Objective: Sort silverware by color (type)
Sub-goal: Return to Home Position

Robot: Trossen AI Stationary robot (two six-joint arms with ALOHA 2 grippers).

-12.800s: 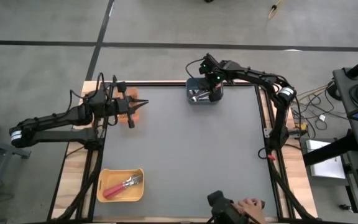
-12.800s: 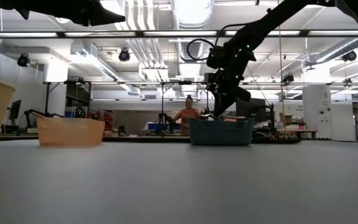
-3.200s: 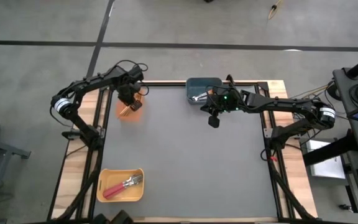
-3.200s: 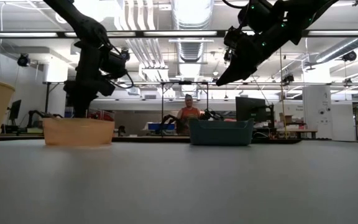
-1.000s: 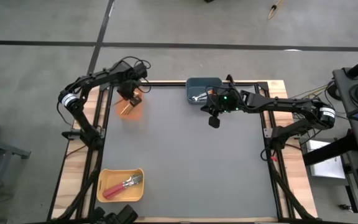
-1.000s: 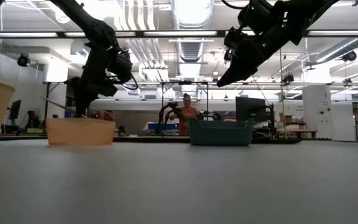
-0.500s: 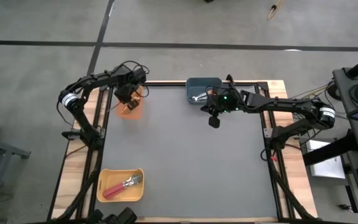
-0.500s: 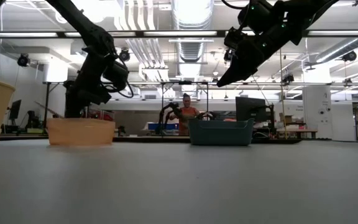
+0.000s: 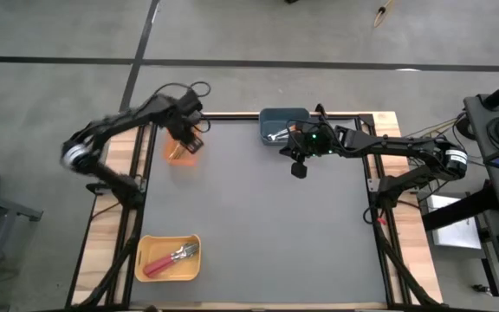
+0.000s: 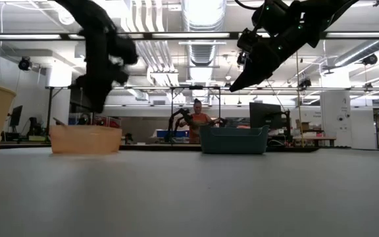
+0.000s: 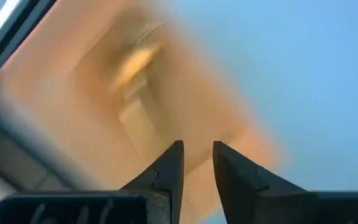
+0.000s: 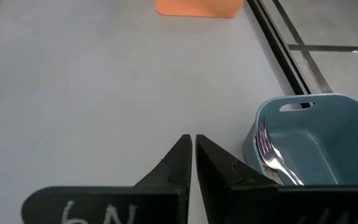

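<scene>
Three bins on the bench [image 9: 258, 234]: yellow bin [image 9: 168, 237], well apart from both arms, holds the red-handled forks [image 9: 167, 258]; blue-grey bin [image 12: 260, 118] shows silver fork tines [image 12: 272, 155]; orange bin [image 9: 178, 156] shows a blurred gold shape [image 11: 135, 62], cannot tell more. Left end effector [image 9: 191, 141] hangs just above the orange bin, fingers a narrow gap apart, nothing between them. Right end effector [image 12: 193, 138] hovers over bare bench just beside the blue-grey bin, fingers nearly touching, empty.
</scene>
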